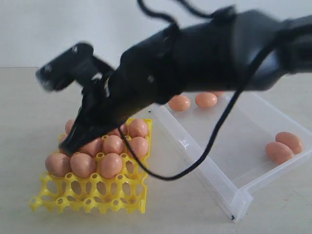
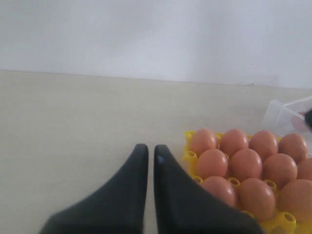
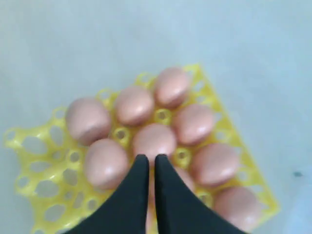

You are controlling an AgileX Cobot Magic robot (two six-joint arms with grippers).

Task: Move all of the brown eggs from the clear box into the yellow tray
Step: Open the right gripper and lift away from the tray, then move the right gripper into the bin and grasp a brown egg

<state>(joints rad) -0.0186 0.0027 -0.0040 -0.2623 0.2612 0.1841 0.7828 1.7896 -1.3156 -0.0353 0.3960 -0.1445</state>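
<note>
The yellow tray [image 1: 97, 195] lies at the left with several brown eggs [image 1: 113, 145] in its far cups; the near row is bare. My right gripper [image 1: 68, 145] has reached across to the tray's left side. From its wrist, the right gripper [image 3: 151, 158] is shut and holds nothing, its tips well above the brown eggs [image 3: 154, 139] in the yellow tray [image 3: 34, 146]. My left gripper [image 2: 148, 147] is shut over bare table beside the yellow tray [image 2: 189, 157] and does not show in the exterior view. The clear box [image 1: 195, 151] holds three eggs [image 1: 179, 103] at its far end and two eggs [image 1: 279, 152] at its right.
The right arm and its black cable [image 1: 214, 136] stretch over the box and tray, hiding the box's far left corner. A corner of the clear box [image 2: 285, 117] shows past the tray in the left wrist view. The pale table [image 1: 29, 107] runs to a white wall behind.
</note>
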